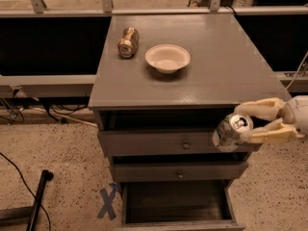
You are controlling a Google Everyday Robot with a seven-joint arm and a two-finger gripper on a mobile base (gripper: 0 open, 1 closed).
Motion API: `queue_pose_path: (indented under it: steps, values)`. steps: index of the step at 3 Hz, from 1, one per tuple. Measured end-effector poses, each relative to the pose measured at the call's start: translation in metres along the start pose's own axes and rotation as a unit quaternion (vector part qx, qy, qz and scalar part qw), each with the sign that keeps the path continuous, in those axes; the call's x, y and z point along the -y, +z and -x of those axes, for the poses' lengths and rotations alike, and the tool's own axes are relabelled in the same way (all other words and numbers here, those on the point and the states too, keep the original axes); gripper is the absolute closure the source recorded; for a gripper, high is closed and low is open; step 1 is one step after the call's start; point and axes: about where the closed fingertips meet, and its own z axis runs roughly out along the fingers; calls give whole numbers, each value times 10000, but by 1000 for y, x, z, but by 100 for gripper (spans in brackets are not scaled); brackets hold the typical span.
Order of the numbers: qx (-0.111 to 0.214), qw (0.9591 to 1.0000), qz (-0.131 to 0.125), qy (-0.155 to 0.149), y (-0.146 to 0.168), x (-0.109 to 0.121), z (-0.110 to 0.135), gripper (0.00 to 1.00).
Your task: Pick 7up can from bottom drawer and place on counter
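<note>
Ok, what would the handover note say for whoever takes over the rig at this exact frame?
Gripper: shut on the 7up can, at the cabinet's right front, level with the top knobbed drawer, just below the counter edge.
Bottom drawer: open, and the can is already out of it.
On the counter: a gold-brown can on its side at the left, with a white bowl beside it.
Done: the pick.
Left: raise the can above the edge, set it on the counter's right side, release.
</note>
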Motion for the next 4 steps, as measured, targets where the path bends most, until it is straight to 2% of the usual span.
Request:
queue_pose_path:
  steps: [2,3,4]
  values:
    - [-39,9995,304,-98,-2,21,52,100]
    - [-24,9999,156,3,-3,42,66,100]
    - [-6,9991,-292,297,-10,66,68,100]
